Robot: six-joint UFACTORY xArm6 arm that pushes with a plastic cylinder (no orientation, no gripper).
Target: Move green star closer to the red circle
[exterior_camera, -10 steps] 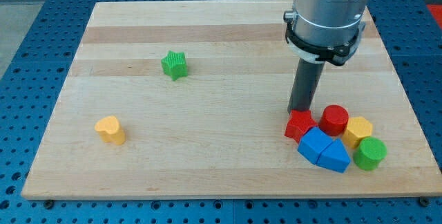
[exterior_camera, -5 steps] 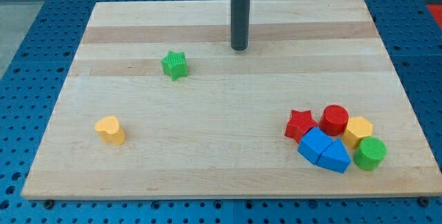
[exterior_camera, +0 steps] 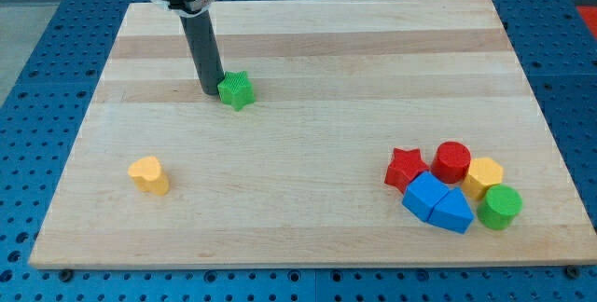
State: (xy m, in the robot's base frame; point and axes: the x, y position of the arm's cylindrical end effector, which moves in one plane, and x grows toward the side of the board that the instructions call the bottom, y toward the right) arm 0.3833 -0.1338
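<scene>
While my tip (exterior_camera: 210, 91) sits just left of the green star (exterior_camera: 236, 89), touching or nearly so, the red circle (exterior_camera: 452, 161) lies well apart, down-right. No claw on rod.

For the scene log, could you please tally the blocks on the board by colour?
Green: 2, the green star and a green cylinder
Red: 2, the red circle and a red star
Yellow: 2, a yellow block and a yellow hexagon
Blue: 2, a blue block and a blue triangle
Total: 8
</scene>
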